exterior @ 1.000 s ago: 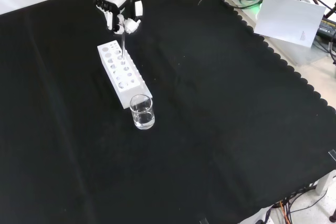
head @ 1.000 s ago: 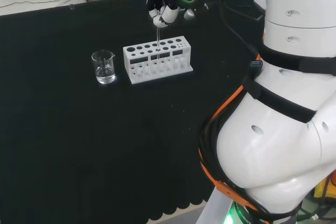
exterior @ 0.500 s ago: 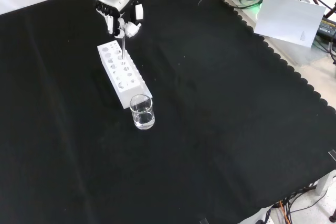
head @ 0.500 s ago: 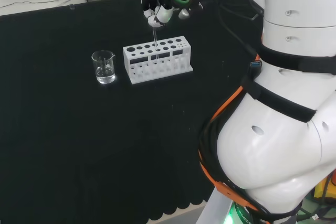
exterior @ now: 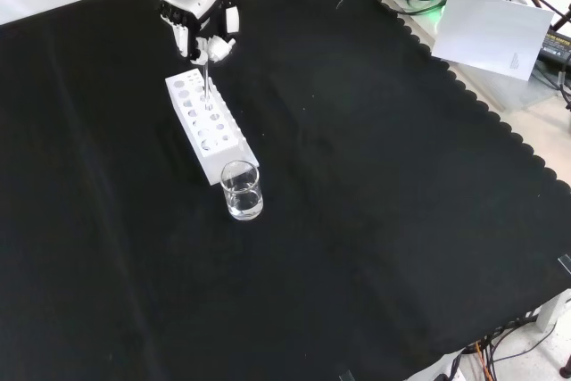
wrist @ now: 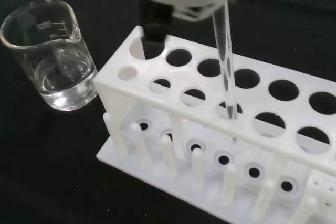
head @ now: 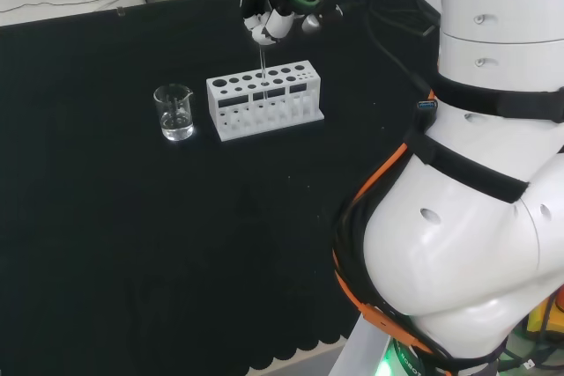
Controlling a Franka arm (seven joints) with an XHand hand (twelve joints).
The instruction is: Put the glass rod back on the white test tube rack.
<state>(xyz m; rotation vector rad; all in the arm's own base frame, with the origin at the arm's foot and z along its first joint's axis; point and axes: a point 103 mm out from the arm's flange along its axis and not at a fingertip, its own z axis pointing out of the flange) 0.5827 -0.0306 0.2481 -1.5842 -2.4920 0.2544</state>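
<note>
The black and white hand [head: 275, 17] is pinching the thin clear glass rod [wrist: 226, 66] upright by its top, so its lower end is passing through a hole of the white plastic test tube rack [head: 264, 99] standing beside the small clear glass beaker of water [head: 174, 113] toward the bench's far edge in the head view.

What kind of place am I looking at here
Most likely a robotics lab set up for chemistry bench work: a white plastic test tube rack, a clear glass beaker holding clear liquid, and a robot hand holding a thin glass rod over black cloth.
</note>
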